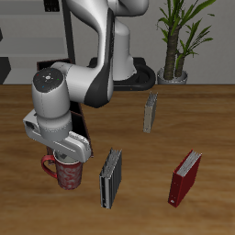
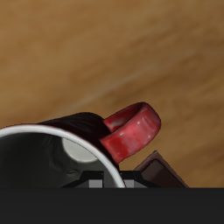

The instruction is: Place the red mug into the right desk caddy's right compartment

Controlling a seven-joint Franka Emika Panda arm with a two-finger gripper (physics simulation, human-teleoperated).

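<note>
Directly under the claw (image 1: 66,158) sits the red mug (image 1: 67,173), grip state unclear, so transfer into the right desk caddy (image 1: 111,179) remains undone.

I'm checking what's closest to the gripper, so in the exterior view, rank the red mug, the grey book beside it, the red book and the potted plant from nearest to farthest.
1. red mug, directly under the gripper.
2. grey book, beside the mug.
3. red book, near the front edge, beyond the grey book.
4. potted plant, far back corner.
</note>
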